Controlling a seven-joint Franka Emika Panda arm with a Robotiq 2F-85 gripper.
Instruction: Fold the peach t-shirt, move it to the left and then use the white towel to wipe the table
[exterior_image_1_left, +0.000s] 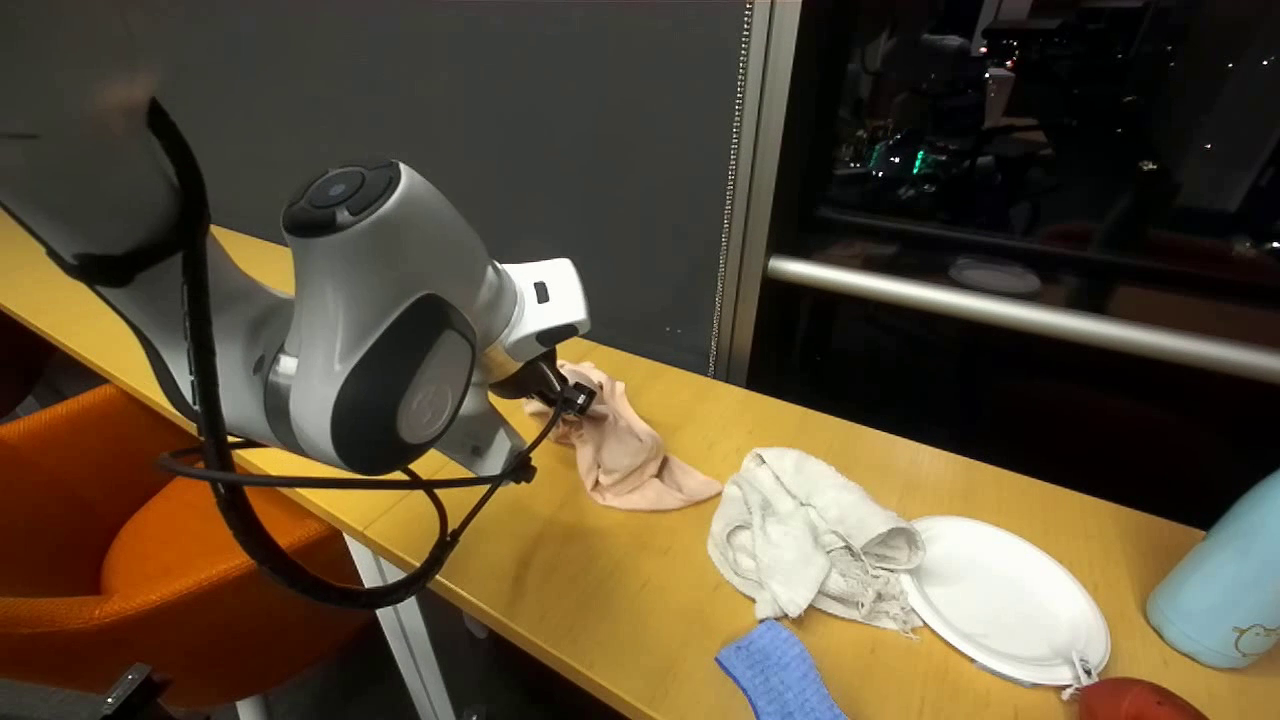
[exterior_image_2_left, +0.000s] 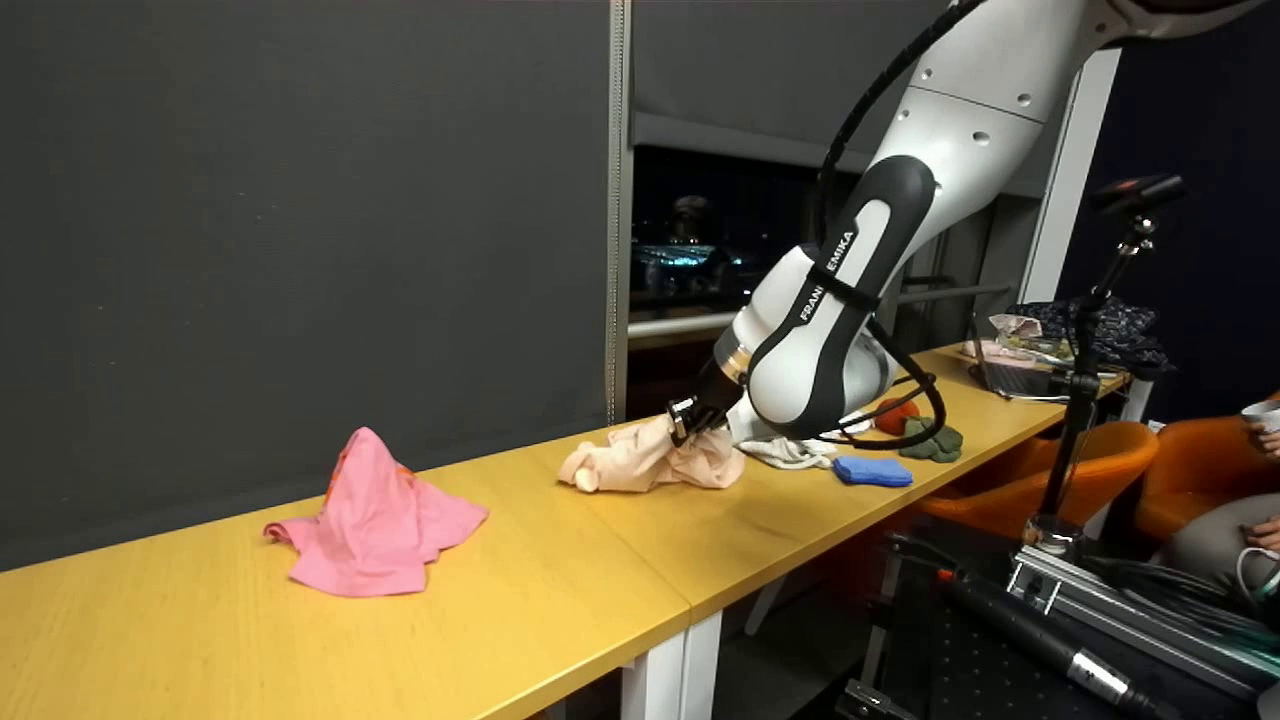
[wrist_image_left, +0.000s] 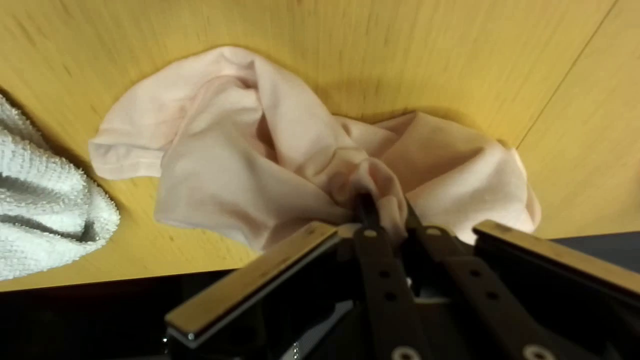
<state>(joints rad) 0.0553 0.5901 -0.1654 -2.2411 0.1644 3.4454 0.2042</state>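
Observation:
The peach t-shirt (exterior_image_1_left: 630, 465) lies crumpled on the yellow table beside the wall; it also shows in an exterior view (exterior_image_2_left: 640, 462) and in the wrist view (wrist_image_left: 215, 170). My gripper (wrist_image_left: 389, 207) is shut on a bunched fold of the t-shirt near its middle. Cloth stands pinched between the two fingers, and the rest of the shirt spreads on the table to both sides. The white towel (exterior_image_1_left: 790, 530) lies bunched beside the t-shirt; its edge shows at the left of the wrist view (wrist_image_left: 45, 200). The fingertips are partly hidden by cloth.
A white plate (exterior_image_1_left: 1010, 600) touches the towel, with a red object (exterior_image_1_left: 1135, 700) and a light blue bottle (exterior_image_1_left: 1225, 585) near it. A blue cloth (exterior_image_1_left: 780, 672) lies near the front edge. A pink cloth (exterior_image_2_left: 385, 535) stands peaked on the table. A dark wall (exterior_image_2_left: 300, 250) borders the back.

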